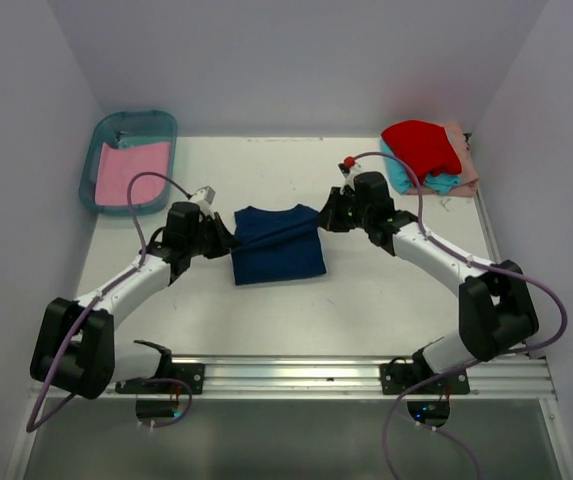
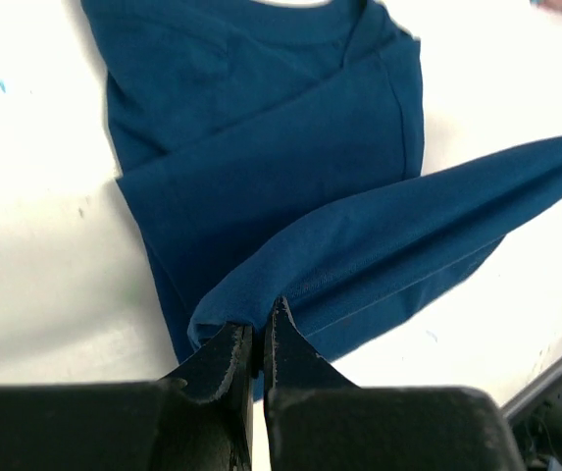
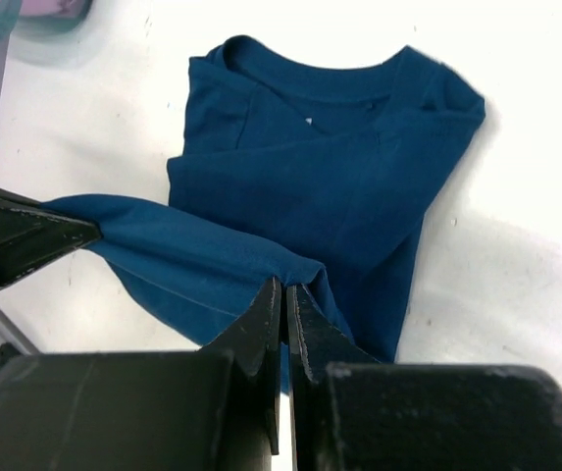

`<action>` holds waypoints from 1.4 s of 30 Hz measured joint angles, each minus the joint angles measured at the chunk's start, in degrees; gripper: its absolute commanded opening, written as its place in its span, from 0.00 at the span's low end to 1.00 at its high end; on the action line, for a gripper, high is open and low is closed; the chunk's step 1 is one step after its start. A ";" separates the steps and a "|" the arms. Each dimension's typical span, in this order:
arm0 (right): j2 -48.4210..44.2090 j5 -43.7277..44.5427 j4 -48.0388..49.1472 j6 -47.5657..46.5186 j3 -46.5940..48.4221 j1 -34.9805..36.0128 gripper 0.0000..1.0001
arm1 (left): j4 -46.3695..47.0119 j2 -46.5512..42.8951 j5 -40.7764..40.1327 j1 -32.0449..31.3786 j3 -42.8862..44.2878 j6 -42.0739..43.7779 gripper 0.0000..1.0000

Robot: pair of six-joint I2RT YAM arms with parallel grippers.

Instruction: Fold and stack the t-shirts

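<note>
A navy blue t-shirt (image 1: 278,247) lies partly folded at the table's middle, collar to the far side; its print is hidden. My left gripper (image 1: 228,240) is shut on the hem's left corner (image 2: 224,312). My right gripper (image 1: 324,217) is shut on the hem's right corner (image 3: 312,277). Between them the hem is lifted and stretched taut over the shirt's body (image 2: 261,147), also seen in the right wrist view (image 3: 330,177). A pink t-shirt (image 1: 133,172) lies in the teal bin. A red t-shirt (image 1: 423,146) tops teal (image 1: 403,176) and peach (image 1: 463,160) ones at the far right.
The teal translucent bin (image 1: 104,132) stands at the far left corner. White walls close in the table on three sides. A metal rail (image 1: 296,375) with both arm bases runs along the near edge.
</note>
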 measured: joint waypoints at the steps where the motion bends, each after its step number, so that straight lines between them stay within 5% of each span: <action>1: 1.36 0.07 0.11 -0.11 1.01 -0.13 0.00 | 0.70 1.29 0.39 0.81 0.87 0.33 0.00; 14: 20.52 2.89 4.79 0.59 13.53 -3.30 0.00 | 10.58 24.83 4.13 5.11 15.63 1.01 0.00; 15: 22.58 3.61 4.72 0.92 15.52 -3.56 0.00 | 11.37 27.08 4.81 5.40 17.31 1.01 0.10; 16: 24.76 5.03 4.85 1.31 17.75 -3.69 0.11 | 12.72 29.62 5.57 5.79 19.41 0.98 0.29; 17: 26.91 6.73 4.79 1.90 20.35 -3.82 0.40 | 14.40 32.94 6.56 6.34 22.21 1.11 0.47; 18: 29.40 8.46 4.37 2.60 23.28 -3.91 0.60 | 15.41 35.43 7.26 6.73 24.61 1.38 0.86; 19: 31.89 10.34 4.02 2.84 26.71 -3.98 0.99 | 16.46 38.51 8.17 7.26 27.82 1.27 1.00; 23: 37.88 15.13 3.21 2.45 35.69 -4.13 0.99 | 19.06 44.28 9.79 9.62 34.88 0.11 1.00; 35: 26.62 13.46 10.27 0.20 19.58 -4.28 0.99 | 20.61 25.81 8.28 11.08 27.36 0.26 1.00; 37: 25.44 8.81 11.19 0.39 19.15 -4.35 0.78 | 18.75 24.48 7.85 11.06 25.57 0.63 1.00; 39: 25.53 2.34 12.94 1.38 19.76 -4.48 0.00 | 15.10 24.52 6.80 11.02 24.74 1.64 1.00; 42: 29.49 -8.41 16.02 6.80 23.96 -4.66 0.00 | 10.45 26.32 5.97 10.97 24.24 3.10 1.00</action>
